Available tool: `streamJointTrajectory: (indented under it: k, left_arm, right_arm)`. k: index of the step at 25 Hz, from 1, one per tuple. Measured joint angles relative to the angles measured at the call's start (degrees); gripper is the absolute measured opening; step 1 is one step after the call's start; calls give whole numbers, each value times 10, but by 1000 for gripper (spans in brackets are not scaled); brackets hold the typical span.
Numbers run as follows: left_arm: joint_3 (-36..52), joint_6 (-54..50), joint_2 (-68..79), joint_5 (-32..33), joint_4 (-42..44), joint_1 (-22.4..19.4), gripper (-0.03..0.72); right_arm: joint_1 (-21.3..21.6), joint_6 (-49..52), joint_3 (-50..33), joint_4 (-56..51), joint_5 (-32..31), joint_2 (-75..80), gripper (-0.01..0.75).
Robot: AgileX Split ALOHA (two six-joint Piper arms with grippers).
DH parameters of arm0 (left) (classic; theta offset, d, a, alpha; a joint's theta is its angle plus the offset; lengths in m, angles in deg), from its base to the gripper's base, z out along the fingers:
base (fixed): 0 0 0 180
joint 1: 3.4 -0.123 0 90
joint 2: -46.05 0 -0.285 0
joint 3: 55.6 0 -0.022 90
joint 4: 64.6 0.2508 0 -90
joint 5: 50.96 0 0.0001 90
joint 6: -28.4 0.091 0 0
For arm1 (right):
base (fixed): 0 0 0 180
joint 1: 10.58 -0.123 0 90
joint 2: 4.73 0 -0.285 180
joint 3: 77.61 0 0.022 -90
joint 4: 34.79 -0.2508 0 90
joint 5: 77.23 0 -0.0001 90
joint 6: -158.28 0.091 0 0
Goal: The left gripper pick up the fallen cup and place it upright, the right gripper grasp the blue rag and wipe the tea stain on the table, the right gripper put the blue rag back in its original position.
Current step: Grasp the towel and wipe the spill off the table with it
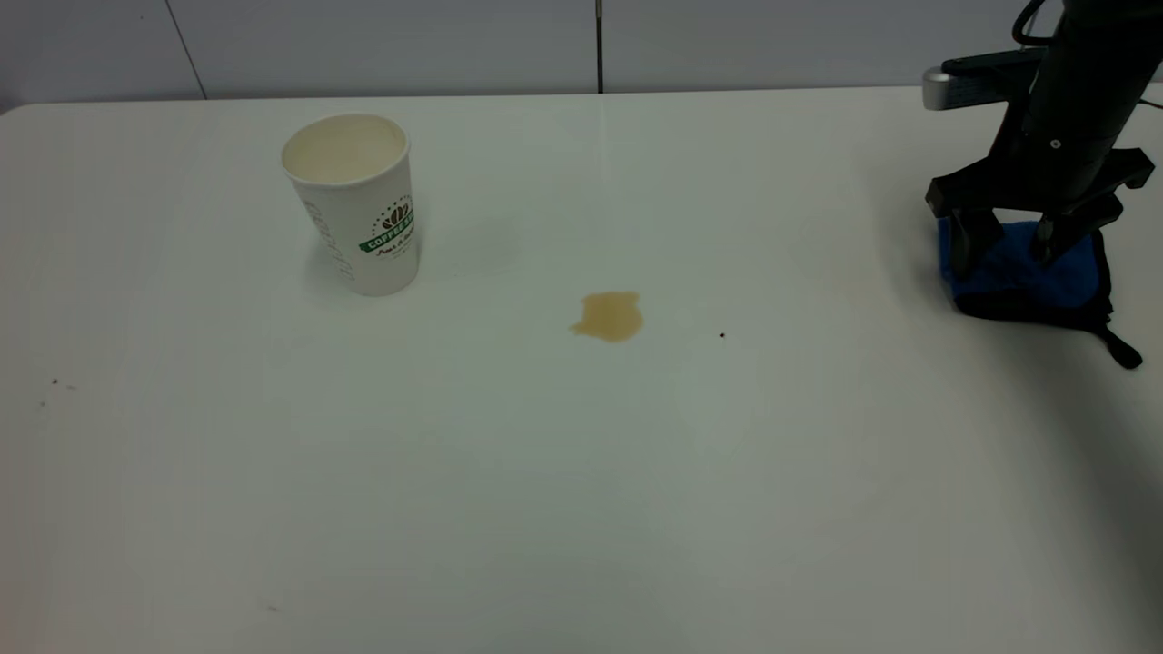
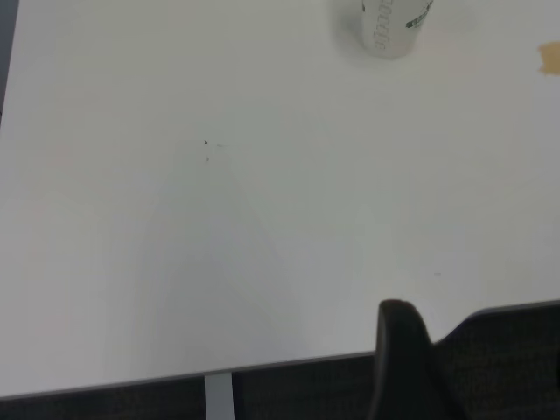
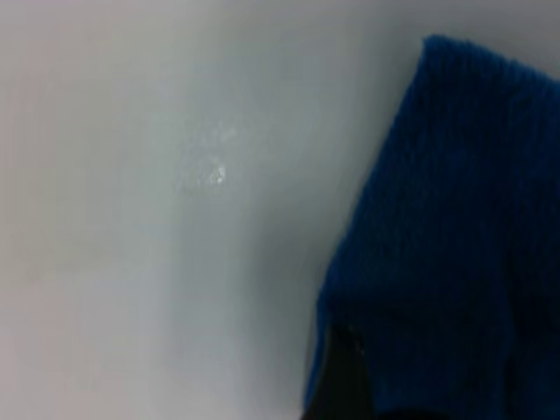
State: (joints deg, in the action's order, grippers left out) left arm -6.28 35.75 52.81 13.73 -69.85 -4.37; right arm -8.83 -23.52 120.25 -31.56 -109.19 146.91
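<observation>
Exterior view: cup [image 1: 355,207] upright, tea stain [image 1: 609,316] unwiped well off from the right hand [image 1: 1007,243], whose spread fingers straddle the blue rag [image 1: 1027,277], not yet clamped.

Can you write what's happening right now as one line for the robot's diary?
cup: upright | stain: not wiped | right gripper: down on blue rag | left gripper: at table edge

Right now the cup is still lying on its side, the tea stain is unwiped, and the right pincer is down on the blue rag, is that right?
Not quite: the cup stands upright, mouth up, as the exterior view shows. The rest holds: the tea stain is unwiped and the right pincer is down on the blue rag.
</observation>
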Motion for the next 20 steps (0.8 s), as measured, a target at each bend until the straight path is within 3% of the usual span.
streamJointTrajectory:
  k: [3,5,8,11,12,14,20]
  left_arm:
    - [0,0,0,0,0,0,447]
    - [0,0,0,0,0,0,447]
    - [0,0,0,0,0,0,447]
    - [0,0,0,0,0,0,447]
    - [0,0,0,0,0,0,447]
    - [0,0,0,0,0,0,447]
    - [0,0,0,0,0,0,447]
  right_arm:
    - [7,7,8,-3,-2,14,654]
    - [9,8,10,-10,-3,16,599]
    - [9,8,10,-27,-4,17,410]
    - [10,-7,10,-52,-5,17,137]
    - [11,-19,10,-64,-5,17,95]
    - [11,-53,11,-104,-7,17,56]
    - [-24,-119,10,-179,-22,7,49]
